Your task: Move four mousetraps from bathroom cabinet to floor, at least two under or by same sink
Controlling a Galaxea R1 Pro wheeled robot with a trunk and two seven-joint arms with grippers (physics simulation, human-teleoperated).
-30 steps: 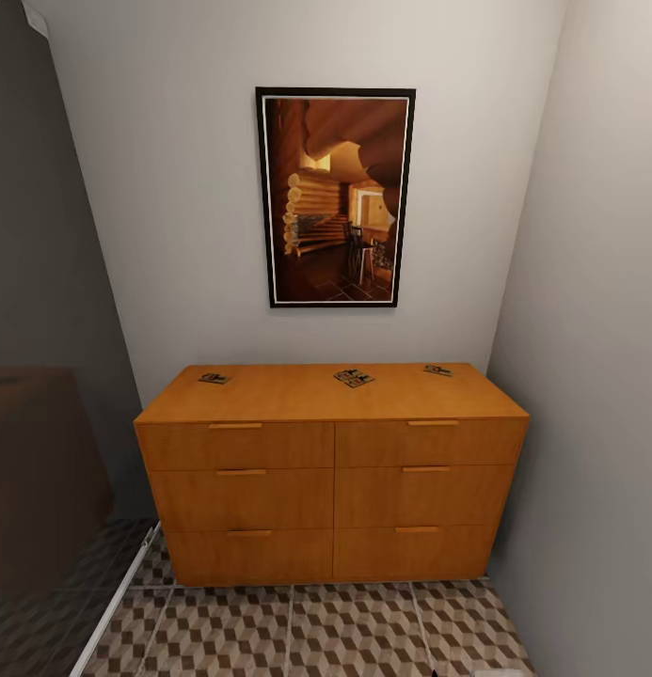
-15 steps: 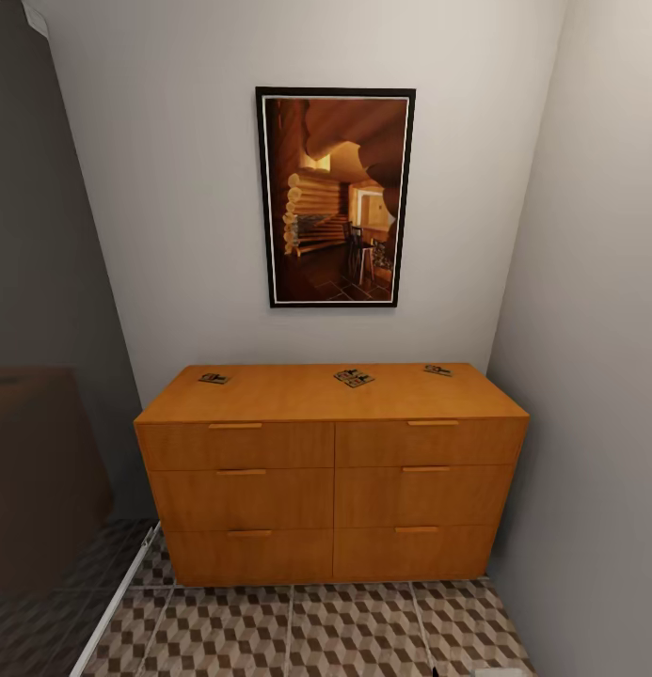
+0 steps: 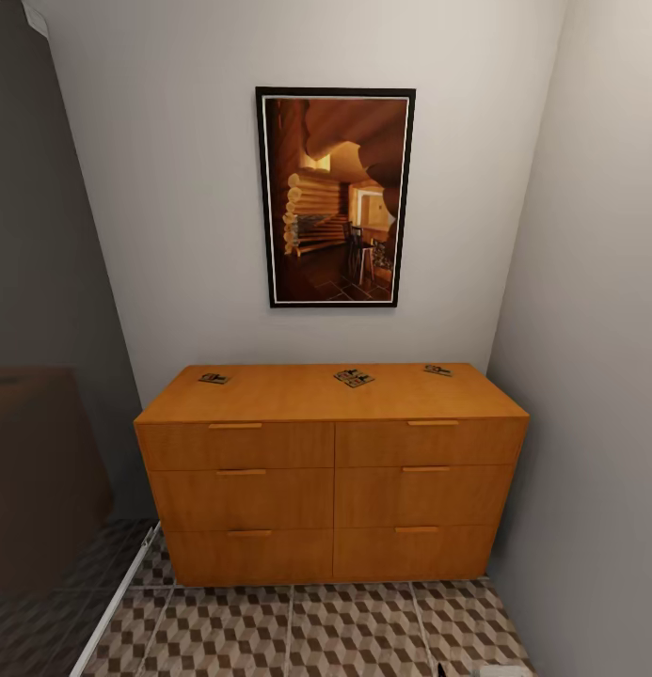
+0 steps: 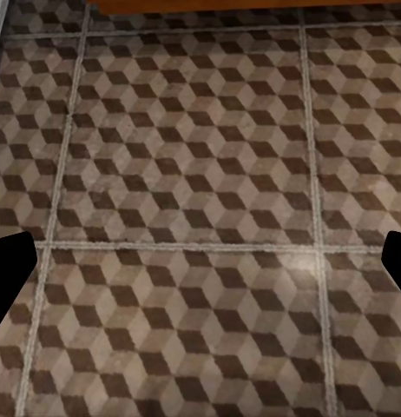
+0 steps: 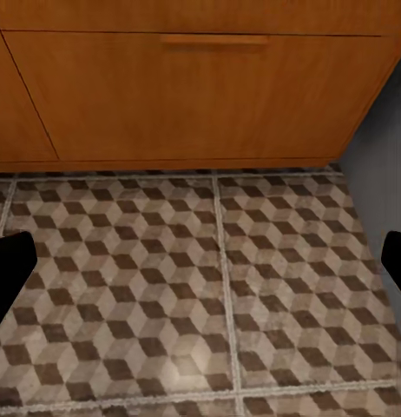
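Nothing moved just now. Traps [image 3: 353,377] still on cabinet [image 3: 330,451], none picked. Both claws spread wide, holding nothing.

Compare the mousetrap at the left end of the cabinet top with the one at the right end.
The left mousetrap sits a little nearer the front edge of the cabinet; the right mousetrap lies closer to the back wall. The left one is near the dark panel side, the right one near the side wall. Both lie flat, small, untouched.
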